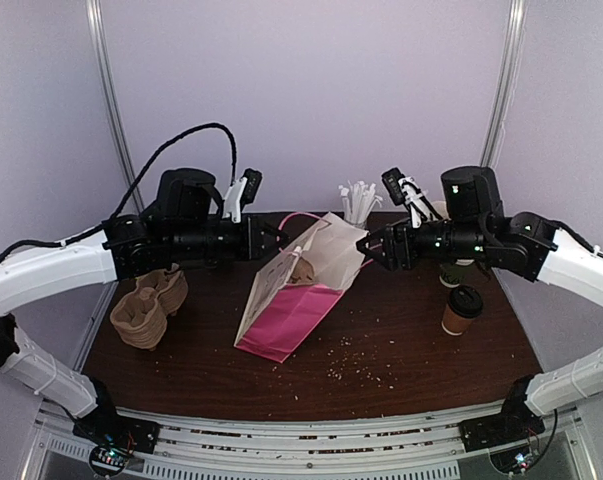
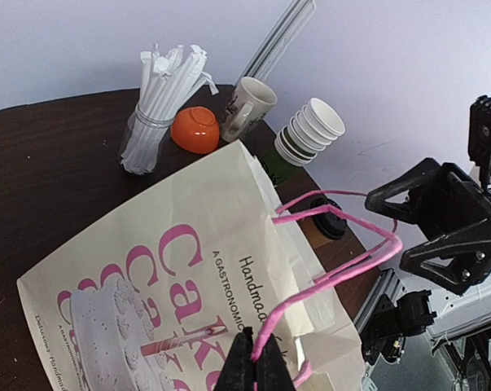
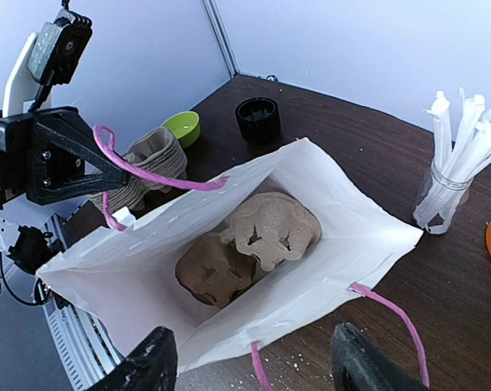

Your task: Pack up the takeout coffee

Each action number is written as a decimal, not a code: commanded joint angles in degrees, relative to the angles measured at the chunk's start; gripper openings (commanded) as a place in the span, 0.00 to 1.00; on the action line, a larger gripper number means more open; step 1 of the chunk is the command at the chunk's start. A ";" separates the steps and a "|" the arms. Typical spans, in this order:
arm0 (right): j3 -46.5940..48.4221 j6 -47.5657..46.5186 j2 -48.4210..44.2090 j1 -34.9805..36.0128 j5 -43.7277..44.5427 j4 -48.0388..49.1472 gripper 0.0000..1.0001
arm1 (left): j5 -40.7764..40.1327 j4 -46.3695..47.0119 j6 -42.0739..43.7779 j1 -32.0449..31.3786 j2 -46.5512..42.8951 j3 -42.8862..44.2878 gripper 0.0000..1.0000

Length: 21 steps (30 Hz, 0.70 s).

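The takeout coffee [image 1: 461,310], a brown cup with a black dome lid, stands on the table at the right; its lid [image 2: 330,218] shows past the bag's rim. A white-and-pink paper bag [image 1: 299,288] leans in the middle with its mouth toward the right. My left gripper [image 1: 280,240] is shut on its pink handle [image 2: 326,285], which is pinched between the fingertips [image 2: 257,360]. My right gripper [image 1: 369,250] is open and empty just in front of the bag's mouth [image 3: 253,376]. Pulp cup carriers [image 3: 257,240] lie inside the bag [image 3: 343,236].
A stack of pulp carriers [image 1: 149,308] sits at the left. A glass of wrapped straws [image 2: 160,106], an orange bowl [image 2: 195,129], a beige mug [image 2: 247,106] and stacked lidless cups [image 2: 310,130] stand at the back right. A green bowl [image 3: 182,126] and a black round pot [image 3: 257,120] are at the back left.
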 commanded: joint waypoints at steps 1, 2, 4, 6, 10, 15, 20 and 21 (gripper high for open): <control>-4.61 4.60 -4.64 0.01 2.94 5.39 0.70 | 3.29 3.81 2.97 0.30 -2.81 -1.89 0.00; -5.24 5.47 -5.53 -0.01 2.73 6.35 0.72 | 3.95 3.75 3.72 0.31 -3.10 -1.76 0.00; -5.47 6.90 -6.60 0.02 3.39 7.60 0.76 | 5.21 3.38 5.32 0.28 -3.28 -0.69 0.00; -4.89 7.32 -7.53 -0.02 4.42 8.32 0.77 | 6.37 2.37 7.16 0.31 -3.06 0.93 0.00; 0.22 5.59 -7.68 -0.30 5.51 6.25 0.82 | 6.36 -2.70 11.12 0.31 -1.68 5.57 0.00; 9.22 -0.67 -2.50 -0.94 6.59 -3.52 0.83 | 6.78 -6.78 14.71 0.30 -0.40 9.15 0.00; 11.26 -6.84 1.56 -1.06 4.18 -11.87 0.82 | 9.13 -7.55 16.39 0.31 -0.69 9.60 0.00; 11.02 -7.42 2.05 -1.09 3.61 -12.53 0.82 | 9.42 -7.58 16.59 0.27 -0.85 9.57 0.00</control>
